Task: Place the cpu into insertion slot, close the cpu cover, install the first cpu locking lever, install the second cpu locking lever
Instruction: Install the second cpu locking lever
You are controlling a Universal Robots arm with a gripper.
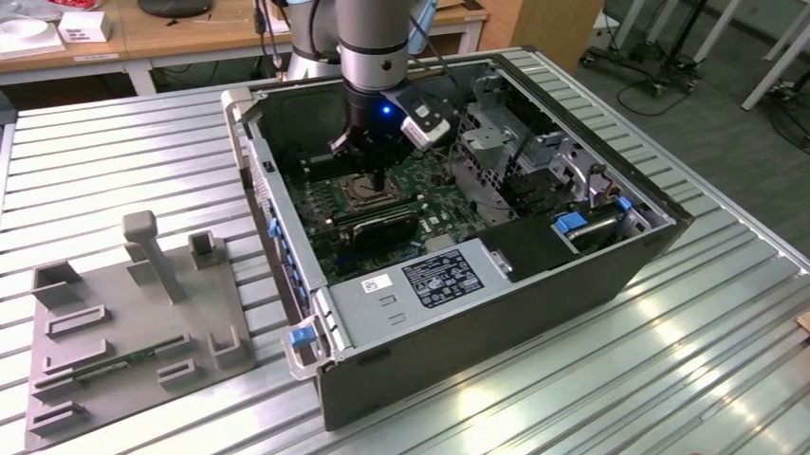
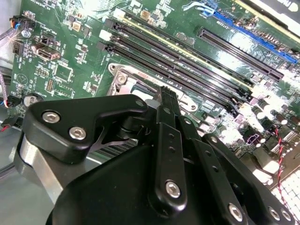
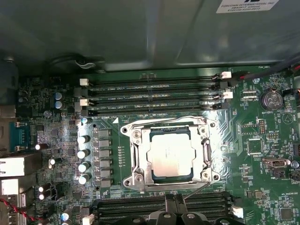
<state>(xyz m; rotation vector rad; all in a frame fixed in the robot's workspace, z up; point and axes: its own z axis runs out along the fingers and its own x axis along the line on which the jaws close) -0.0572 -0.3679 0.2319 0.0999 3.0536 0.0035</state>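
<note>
Down inside the open case (image 1: 481, 313), I have the gripper (image 3: 174, 200) right at the near edge of the slot (image 3: 126, 180), its fingers (image 2: 168, 101) pressed together and holding nothing. The cpu (image 3: 169, 152) sits flat in the slot with the cover (image 3: 140, 161) closed over its edges. I judge the lever step is in hand: a thin lever (image 3: 197, 190) lies just beside the tip, calling for a precise push. Board print and the white label (image 1: 443, 277) are small but partly readable.

an open computer case (image 1: 506, 313) lies on a slatted metal table (image 1: 114, 161), beside a grey fixture tray (image 1: 127, 341).
</note>
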